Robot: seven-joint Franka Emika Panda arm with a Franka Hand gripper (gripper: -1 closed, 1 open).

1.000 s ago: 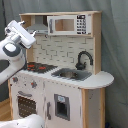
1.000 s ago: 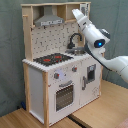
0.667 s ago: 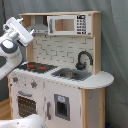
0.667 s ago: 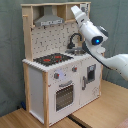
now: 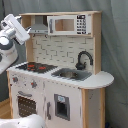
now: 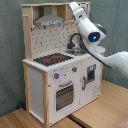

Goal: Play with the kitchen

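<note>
We see the kitchen (image 5: 60,75) (image 6: 60,70) standing upright in both exterior views, a tall toy of pale wood and white panels set before a grey-green curtain (image 5: 112,40). In the second exterior view it rests on a wooden bench (image 6: 95,112) or floor; we cannot tell which.

On its worktop lies a black hob (image 5: 36,66) (image 6: 52,59) with red rings, and beside that a steel sink (image 5: 71,74) with a black curved faucet (image 5: 84,59) (image 6: 74,40) behind it. Above the hob hangs a grey hood (image 5: 41,29) (image 6: 49,20). Next to the hood in the first exterior view sits a white microwave (image 5: 67,24) with a dark button panel; any marks on it are too small for us to read. We find no brand, label or legible writing anywhere on the toy. The back wall carries a pale brick pattern (image 5: 55,50). Below the hob is an oven door (image 5: 26,105) (image 6: 64,96) with a window, and grey knobs with red marks (image 5: 34,84) above it.

The robot arm (image 6: 102,47) is white. Its pincer (image 5: 24,29) (image 6: 74,6) is high up at the kitchen's top shelf, near the hood, at the first exterior view's left and toward the second exterior view's right of the hood. Its fingers are apart, but we cannot tell whether it touches the kitchen.
</note>
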